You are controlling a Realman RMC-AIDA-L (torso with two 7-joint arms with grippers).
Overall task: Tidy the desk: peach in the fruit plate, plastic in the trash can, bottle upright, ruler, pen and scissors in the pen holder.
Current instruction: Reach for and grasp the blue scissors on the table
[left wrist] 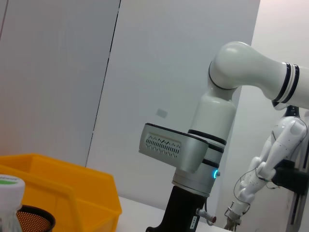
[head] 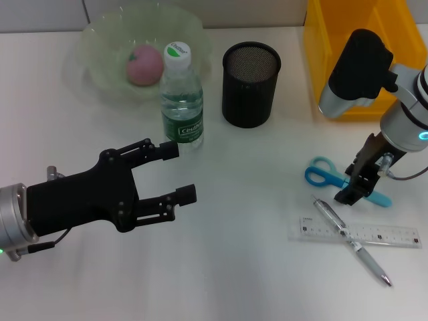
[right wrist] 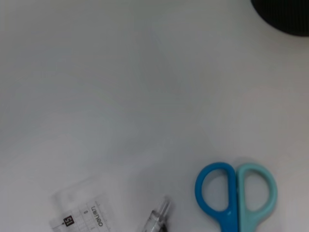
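A pink peach [head: 144,65] lies in the pale green fruit plate [head: 100,40] at the back left. Beside it the bottle [head: 182,93] stands upright, left of the black mesh pen holder [head: 250,83]. My left gripper [head: 179,172] hangs open just in front of the bottle, holding nothing. My right gripper [head: 354,188] is low over the blue scissors [head: 334,179], whose handles [right wrist: 236,193] show at the lower right of the right wrist view. The clear ruler [head: 394,235] and silver pen [head: 368,257] lie crossed in front of them. Plastic shows in every view.
A yellow bin [head: 321,53] stands at the back right, close behind my right arm. The left wrist view looks across at the bin [left wrist: 63,193], the pen holder's rim [left wrist: 29,220] and the right arm [left wrist: 207,145].
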